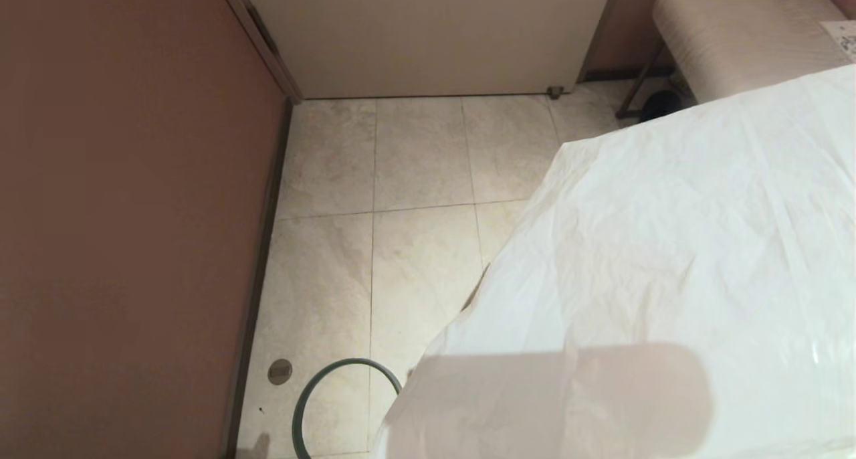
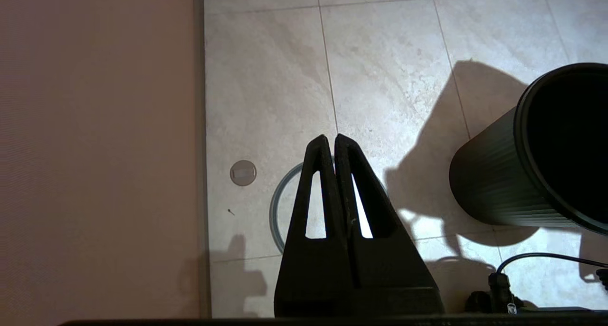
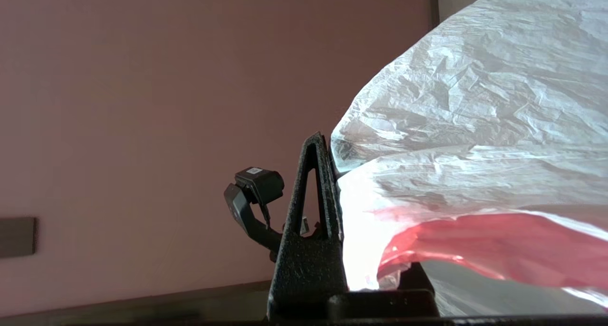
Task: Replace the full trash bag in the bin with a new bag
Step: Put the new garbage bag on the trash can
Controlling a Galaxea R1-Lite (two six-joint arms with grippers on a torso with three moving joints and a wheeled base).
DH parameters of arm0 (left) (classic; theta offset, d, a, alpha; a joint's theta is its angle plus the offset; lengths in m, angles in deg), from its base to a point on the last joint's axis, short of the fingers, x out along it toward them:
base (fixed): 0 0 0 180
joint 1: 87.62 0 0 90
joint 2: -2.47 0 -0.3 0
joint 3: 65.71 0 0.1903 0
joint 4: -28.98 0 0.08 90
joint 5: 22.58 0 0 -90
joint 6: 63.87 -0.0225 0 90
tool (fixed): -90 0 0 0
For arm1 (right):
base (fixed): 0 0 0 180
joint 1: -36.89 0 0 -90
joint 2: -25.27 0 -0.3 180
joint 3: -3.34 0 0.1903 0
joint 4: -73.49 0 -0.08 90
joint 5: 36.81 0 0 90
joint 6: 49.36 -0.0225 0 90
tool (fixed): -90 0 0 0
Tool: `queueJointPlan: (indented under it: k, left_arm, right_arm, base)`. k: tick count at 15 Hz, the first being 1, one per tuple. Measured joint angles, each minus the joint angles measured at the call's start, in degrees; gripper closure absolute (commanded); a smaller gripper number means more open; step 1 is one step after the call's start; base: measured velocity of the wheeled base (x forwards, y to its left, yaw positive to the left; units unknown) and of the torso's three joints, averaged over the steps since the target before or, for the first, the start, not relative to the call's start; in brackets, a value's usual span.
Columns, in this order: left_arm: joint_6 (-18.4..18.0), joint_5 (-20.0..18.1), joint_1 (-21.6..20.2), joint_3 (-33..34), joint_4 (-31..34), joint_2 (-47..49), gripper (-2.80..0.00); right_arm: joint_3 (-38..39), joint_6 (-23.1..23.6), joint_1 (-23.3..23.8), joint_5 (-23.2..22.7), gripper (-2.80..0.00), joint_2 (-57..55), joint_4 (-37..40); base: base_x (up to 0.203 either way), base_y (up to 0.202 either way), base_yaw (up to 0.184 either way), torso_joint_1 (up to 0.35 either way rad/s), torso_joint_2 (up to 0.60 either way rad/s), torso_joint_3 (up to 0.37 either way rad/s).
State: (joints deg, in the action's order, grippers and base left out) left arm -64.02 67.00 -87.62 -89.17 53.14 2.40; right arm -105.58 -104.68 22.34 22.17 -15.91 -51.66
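The new bag (image 1: 669, 245), thin translucent white plastic, hangs spread wide and fills the right side of the head view. My right gripper (image 3: 332, 148) is shut on its edge by the pink hem (image 3: 475, 240). One black finger (image 3: 313, 188) shows; the plastic hides the other. The black bin (image 2: 503, 174) stands on the tiles to the right of my left gripper (image 2: 331, 138), its mouth dark. Its grey hoop rim (image 1: 314, 392) lies apart on the floor, under my left gripper, which is shut with nothing in it. The full trash bag is out of view.
A brown wall (image 1: 134, 211) runs along the left. A pale door (image 1: 428, 37) closes the far end, with a padded stool (image 1: 735, 31) at the far right. A round floor cap (image 1: 279, 371) sits beside the hoop. A black cable (image 2: 536, 257) lies near the bin.
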Motion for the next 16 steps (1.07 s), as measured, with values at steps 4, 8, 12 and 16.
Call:
queueJointPlan:
  k: [4, 8, 12, 16]
  left_arm:
    - [0.0, 0.0, 0.1, 0.0, 0.0, 0.0, 0.00]
    - [0.1, 0.0, 0.1, 0.0, -0.1, 0.0, 0.00]
    - [0.1, 0.0, 0.1, 0.1, -0.1, 0.0, 0.00]
    - [0.2, 0.0, 0.1, 0.1, -0.1, 0.0, 0.00]
  right_arm:
    - [0.2, 0.0, 0.2, 0.0, 0.00, 0.7, 1.0]
    - [0.2, 1.5, 0.4, 0.1, 0.00, 1.4, 7.1]
    - [-0.1, 12.2, 4.6, 0.6, 0.00, 1.5, 17.5]
    - [-0.2, 18.0, 6.3, 0.7, 0.00, 0.5, 17.6]
  base:
    - [0.000, 0.000, 0.000, 0.008, 0.00, 0.158]
    - [0.000, 0.000, 0.000, 0.002, 0.00, 0.018]
    - [0.000, 0.000, 0.000, 0.000, 0.00, 0.000]
    - [0.000, 0.000, 0.000, 0.000, 0.00, 0.000]
